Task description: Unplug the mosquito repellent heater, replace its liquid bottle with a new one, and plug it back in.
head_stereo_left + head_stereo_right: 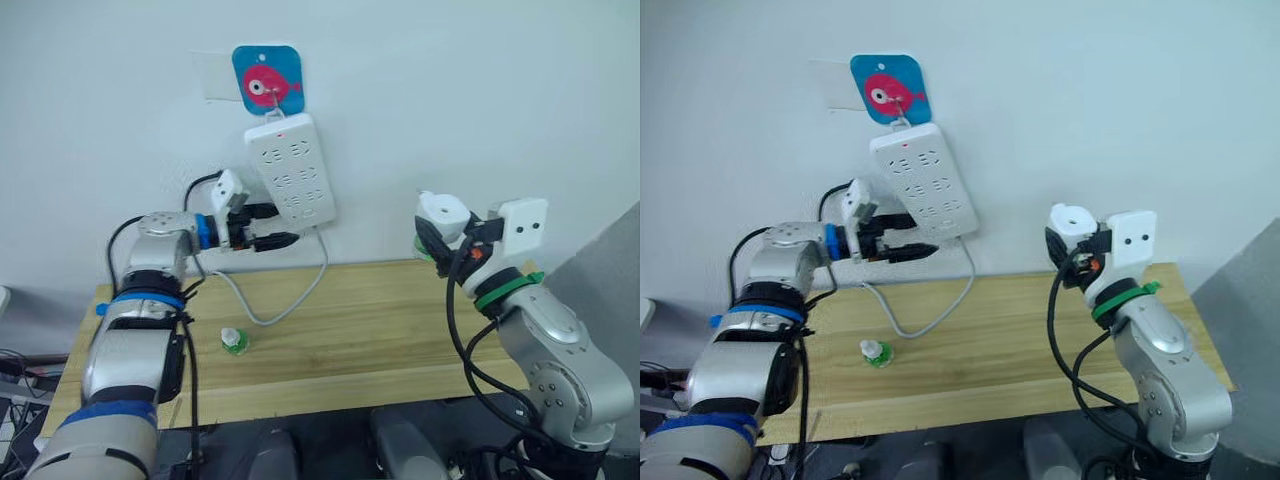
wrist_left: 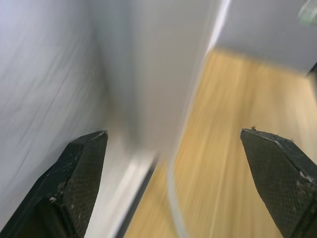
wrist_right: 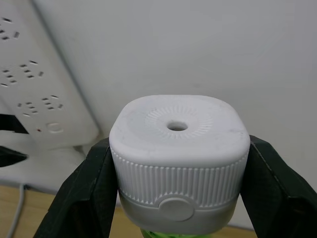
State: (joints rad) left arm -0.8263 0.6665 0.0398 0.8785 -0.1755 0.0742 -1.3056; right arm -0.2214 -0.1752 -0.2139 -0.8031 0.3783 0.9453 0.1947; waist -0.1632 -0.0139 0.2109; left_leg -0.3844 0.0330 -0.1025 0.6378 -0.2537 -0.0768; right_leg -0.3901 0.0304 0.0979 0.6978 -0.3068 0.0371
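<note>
Right wrist view shows the right gripper (image 3: 179,198) pinching the mosquito repellent heater (image 3: 179,161) by its ribbed sides, vent ring up, held above the wooden table's (image 1: 400,330) far right. Left gripper (image 1: 268,226) is spread beside the hanging power strip (image 1: 291,168). Small green liquid bottle (image 1: 233,341) stands on the table's left.

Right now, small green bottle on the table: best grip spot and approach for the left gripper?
Come from straight above and pinch the white cap of the green bottle. It stands upright alone on the table, sides free. The left gripper is open.
</note>
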